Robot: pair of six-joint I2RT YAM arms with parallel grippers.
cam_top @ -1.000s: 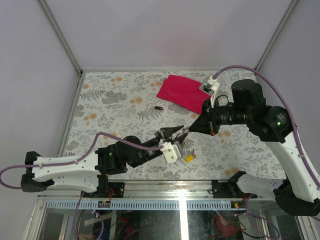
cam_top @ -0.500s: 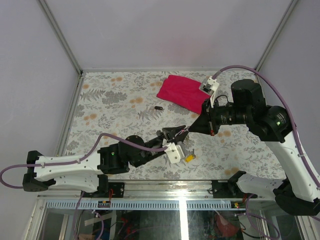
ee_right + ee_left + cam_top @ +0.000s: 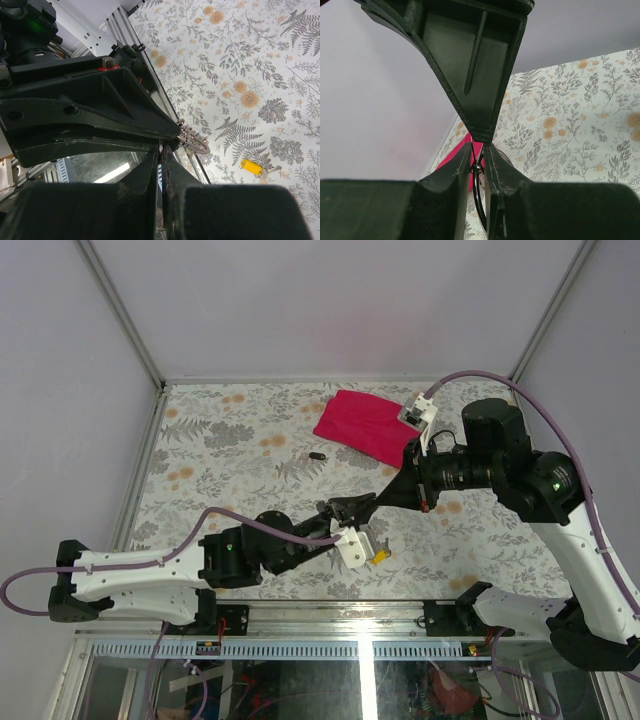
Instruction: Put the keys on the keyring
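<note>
My left gripper (image 3: 352, 508) (image 3: 478, 148) is shut on the thin keyring (image 3: 478, 192), which stands edge-on between its fingers. The metal loop of the ring shows beside the left fingers. My right gripper (image 3: 374, 502) (image 3: 161, 150) is shut, tip to tip with the left gripper above the table. A pinkish sliver shows between its fingers, which looks like part of the keyring. The yellow key (image 3: 380, 556) (image 3: 251, 167) lies on the table near the front edge, below both grippers.
The magenta cloth (image 3: 365, 425) lies at the back right and also shows in the left wrist view (image 3: 465, 150). A small black object (image 3: 317, 456) lies on the floral tabletop left of the cloth. The table's metal front rail (image 3: 330, 608) runs just below the yellow key.
My left arm has shifted a little to the right toward my right gripper. My left gripper has just closed, my right stays shut, and they stay tip to tip. The yellow key has not moved.
</note>
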